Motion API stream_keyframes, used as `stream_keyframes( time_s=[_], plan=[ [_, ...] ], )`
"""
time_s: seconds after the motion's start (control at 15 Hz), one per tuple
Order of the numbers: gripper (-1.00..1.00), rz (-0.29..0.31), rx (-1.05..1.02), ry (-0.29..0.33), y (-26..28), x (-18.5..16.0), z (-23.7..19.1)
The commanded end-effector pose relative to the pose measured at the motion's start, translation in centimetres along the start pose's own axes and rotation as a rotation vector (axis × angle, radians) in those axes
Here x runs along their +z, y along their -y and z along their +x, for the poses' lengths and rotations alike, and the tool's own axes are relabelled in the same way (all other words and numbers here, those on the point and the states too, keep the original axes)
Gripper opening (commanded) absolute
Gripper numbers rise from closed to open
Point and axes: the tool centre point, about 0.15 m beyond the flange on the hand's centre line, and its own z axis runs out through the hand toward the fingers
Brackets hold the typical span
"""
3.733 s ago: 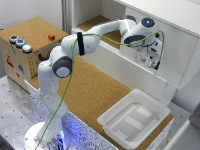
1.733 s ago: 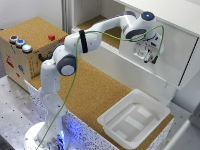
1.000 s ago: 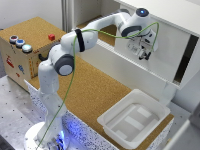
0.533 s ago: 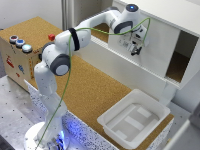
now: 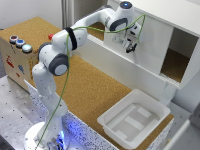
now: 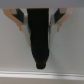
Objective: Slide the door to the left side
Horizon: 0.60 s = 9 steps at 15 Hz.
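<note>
Door (image 5: 150, 47): one white panel; both pincers flank its black handle, grip state unclear.

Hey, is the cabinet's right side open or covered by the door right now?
Open: the door sits left of a dark opening showing the interior.

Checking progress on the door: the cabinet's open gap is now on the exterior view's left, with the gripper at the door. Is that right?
Not quite. The exterior view shows an open gap on its right as well as its left. The gripper is at the door, as you said.
</note>
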Motion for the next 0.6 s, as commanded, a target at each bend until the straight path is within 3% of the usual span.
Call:
stream_keyframes(
  time_s=[0.0,0.07,0.13,0.2,0.27,0.53],
  plan=[
    [-1.00,-0.119,-0.109,-0.015,10.18,1.91,8.91],
    [-1.00,-0.114,-0.108,-0.018,10.21,1.95,9.03],
    [1.00,-0.114,-0.101,-0.021,10.18,2.00,9.15],
    [1.00,-0.101,-0.077,-0.032,10.18,2.00,9.14],
    [1.00,-0.127,-0.067,-0.062,10.08,1.98,9.09],
    [1.00,-0.138,-0.055,-0.061,9.97,2.01,9.16]
  ],
)
